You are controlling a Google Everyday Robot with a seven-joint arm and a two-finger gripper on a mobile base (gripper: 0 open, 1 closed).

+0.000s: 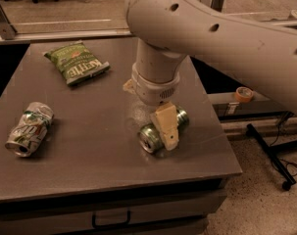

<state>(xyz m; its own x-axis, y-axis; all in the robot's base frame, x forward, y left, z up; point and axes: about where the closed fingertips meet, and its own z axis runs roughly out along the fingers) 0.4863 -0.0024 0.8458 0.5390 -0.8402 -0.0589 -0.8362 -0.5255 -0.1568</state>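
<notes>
A green soda can (pixel 149 140) lies on its side near the front right of the dark grey table (pixel 89 170), with its silver end facing the front left. My gripper (pixel 167 131) hangs from the thick white arm (pixel 197 28) and comes down over the middle of this can. One cream finger (pixel 166 124) crosses the can's front side and the other sticks out at the back left, clear of it. The gripper is open over the can, which rests on the tabletop.
A crushed silver and green can (pixel 28 129) lies at the left of the table. A green Kettle chip bag (pixel 77 62) lies at the back left. The table's right edge is close to the gripper. To the right are a roll of tape (pixel 243 93) on a grey ledge and a black stand base (pixel 273 155) on the floor.
</notes>
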